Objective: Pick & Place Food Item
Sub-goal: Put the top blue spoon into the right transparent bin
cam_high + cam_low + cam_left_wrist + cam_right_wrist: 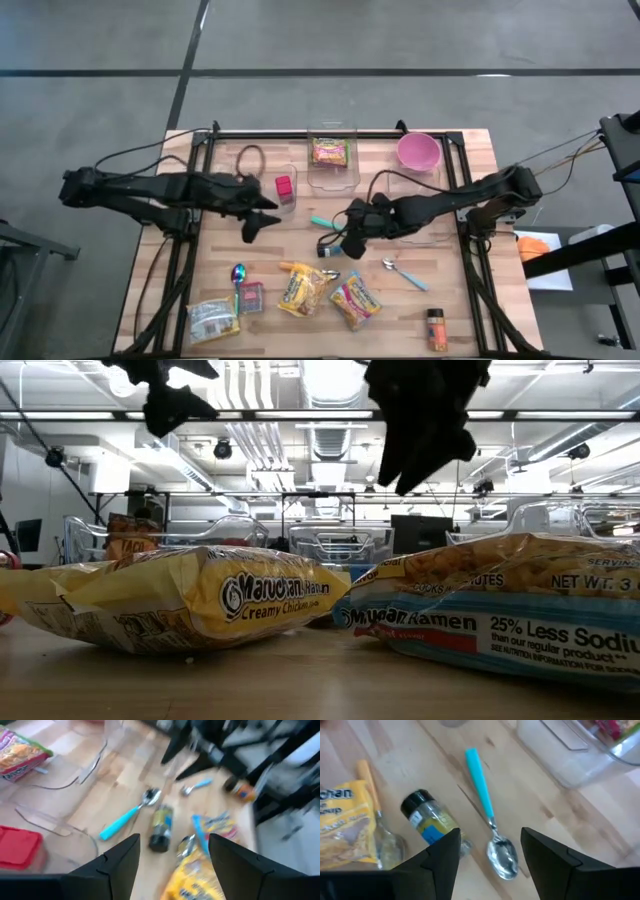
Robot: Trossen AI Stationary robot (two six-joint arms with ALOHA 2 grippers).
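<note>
A yellow ramen packet and a blue-and-orange one lie flat near the table's front edge; in the low view they are the left packet (180, 600) and the right packet (500, 610). Another ramen packet (330, 152) lies in a clear container (333, 178) at the back. My left gripper (258, 226) (172, 845) hovers open left of centre. My right gripper (345, 240) (490, 837) hovers open above a small black-capped bottle (427, 817) (330, 248) and a teal-handled spoon (487, 810) (322, 222). Neither gripper holds anything.
A clear tub (287, 200) with a red item (284, 186) sits by the left gripper. At the back right is a pink bowl (418, 150). Toward the front are a blue-handled spoon (405, 272), a spice jar (436, 330), a rainbow spoon (238, 274) and more packets (213, 320).
</note>
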